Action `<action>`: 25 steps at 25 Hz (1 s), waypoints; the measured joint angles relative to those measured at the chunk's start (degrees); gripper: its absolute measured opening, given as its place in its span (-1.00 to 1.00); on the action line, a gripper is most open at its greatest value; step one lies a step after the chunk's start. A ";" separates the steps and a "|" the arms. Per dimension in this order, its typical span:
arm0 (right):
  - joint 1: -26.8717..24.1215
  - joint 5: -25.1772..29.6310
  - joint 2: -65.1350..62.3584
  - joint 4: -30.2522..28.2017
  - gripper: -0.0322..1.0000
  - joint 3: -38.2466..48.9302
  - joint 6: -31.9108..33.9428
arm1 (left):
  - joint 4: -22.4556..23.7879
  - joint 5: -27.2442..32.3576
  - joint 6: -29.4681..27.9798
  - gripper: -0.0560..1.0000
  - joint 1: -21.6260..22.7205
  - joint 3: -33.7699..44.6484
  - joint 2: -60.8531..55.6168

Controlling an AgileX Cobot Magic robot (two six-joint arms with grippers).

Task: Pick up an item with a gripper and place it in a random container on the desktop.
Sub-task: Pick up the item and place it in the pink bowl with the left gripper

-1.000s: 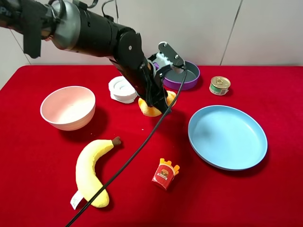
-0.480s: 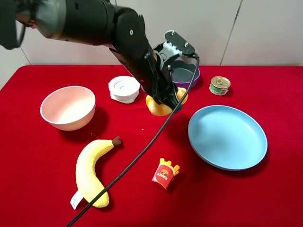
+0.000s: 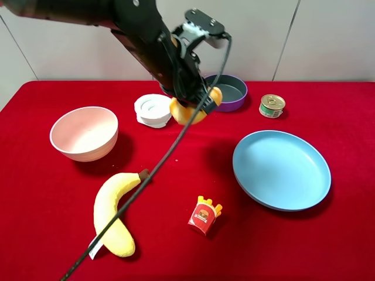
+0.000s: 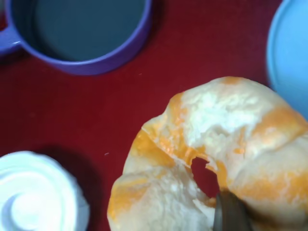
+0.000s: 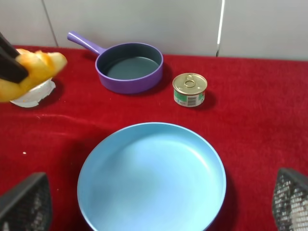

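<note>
My left tool [image 3: 198, 104] is clamped narrow on the bread roll [image 3: 186, 113], with one dark finger [image 4: 230, 215] pressing into its cream-and-orange crust. It holds the roll off the red surface [image 3: 340, 246], between the white swirled piece [image 3: 151, 110] and the purple pan [image 3: 233, 93]. The pink bowl [image 3: 88, 151] sits well apart from the roll, toward the left of the high view. My right tool [image 5: 156, 209] is spread wide and grips nothing, with the blue plate [image 3: 281, 170] in front of it. Beyond the plate stands a small can [image 3: 272, 106] with a green label, its writing too small to read. The red fries packet [image 3: 204, 216] shows a burger picture, and its lettering is unreadable. The plush banana [image 3: 114, 211] carries a white tag, too blurred to read.
</note>
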 joint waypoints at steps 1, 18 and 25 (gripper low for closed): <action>0.00 0.00 0.00 0.00 0.41 0.00 0.00 | 0.00 0.27 -0.16 -0.29 0.51 0.00 -0.25; 0.00 0.00 0.00 0.00 0.41 0.00 0.00 | 0.05 7.94 -5.09 -0.29 11.31 -0.05 -4.11; 0.00 0.00 0.00 0.00 0.41 0.00 0.00 | 1.37 12.15 -7.15 -0.30 15.33 -0.05 -5.51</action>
